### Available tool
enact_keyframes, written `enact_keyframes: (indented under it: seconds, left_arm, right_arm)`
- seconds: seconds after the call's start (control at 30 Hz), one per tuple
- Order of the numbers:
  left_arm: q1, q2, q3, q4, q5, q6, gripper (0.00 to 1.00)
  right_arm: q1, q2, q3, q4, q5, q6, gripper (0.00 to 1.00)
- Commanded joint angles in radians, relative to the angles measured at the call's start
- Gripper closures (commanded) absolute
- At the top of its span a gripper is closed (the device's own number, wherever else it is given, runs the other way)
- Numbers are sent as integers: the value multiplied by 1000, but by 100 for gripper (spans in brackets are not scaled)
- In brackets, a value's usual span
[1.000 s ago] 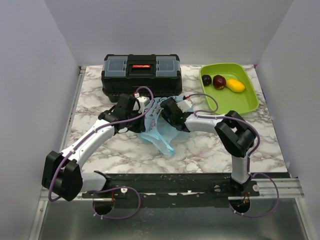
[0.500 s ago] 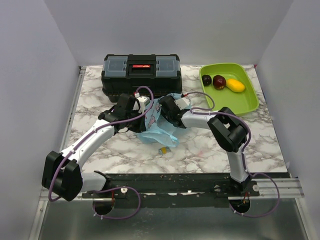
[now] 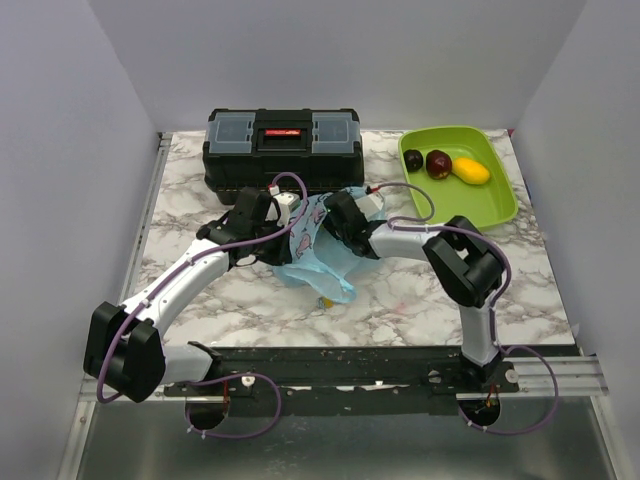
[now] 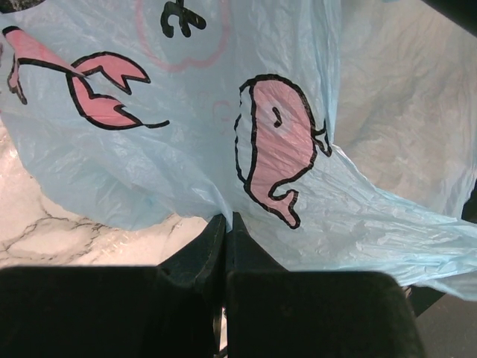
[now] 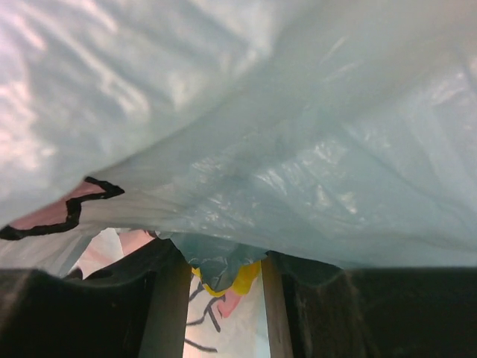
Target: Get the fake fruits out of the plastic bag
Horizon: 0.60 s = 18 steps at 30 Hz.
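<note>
Top external view puts the thin, translucent light-blue plastic bag [image 3: 318, 262], printed with pink sea creatures, at the middle of the bench [image 3: 420, 300], lifted in a crumpled drape between the two arms; the left gripper [image 4: 226, 220] is clamped tight on a fold of its film; the right gripper [image 5: 223, 270] is buried under the bag, its jaws apart with film bunched between them, and whether they truly pinch it I cannot tell. A second ago no block showed below the bag, and the right jaws have been drawing together since; now a tiny yellow block [image 3: 323, 300] lies on the marble just under the bag's lower tip (it is not one of the fruits). I judge the bag is being held still while the right gripper reaches in for a fruit. Three of the fake fruits [image 3: 438, 163], glossy plastic pieces in dark purple, dark red and yellow, lie in the lime-green rectangular tray [image 3: 497, 205] at the far right corner; a yellow shape [image 5: 242, 280] seen under the film may be the last, so the task looks nearly done. A black plastic toolbox [image 3: 283, 150] sits along the far edge; the bench is white marble-patterned with grey veins, enclosed by plain pale-lilac panels [image 3: 90, 120].
</note>
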Motion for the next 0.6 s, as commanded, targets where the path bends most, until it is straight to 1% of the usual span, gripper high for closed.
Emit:
enact_keyframes:
  seconds: [0.0,0.23,0.4,0.57]
  left_arm:
    - [2,0,15,-5,5,0,100]
    - [1,7,15,-7,1,0,100]
    - [1,10,17,-9,-10,3,100]
    - [2,11,19,-14,-36,5,100]
  right_arm:
    - [-5,-110,-90,0,-51,-39,64]
    - [-6,-226,-194,27,-115,-22,66]
    - [-6,-264,-250,47,-201,-21,67]
    - [-5,-281,-293,63,-310,-63,67]
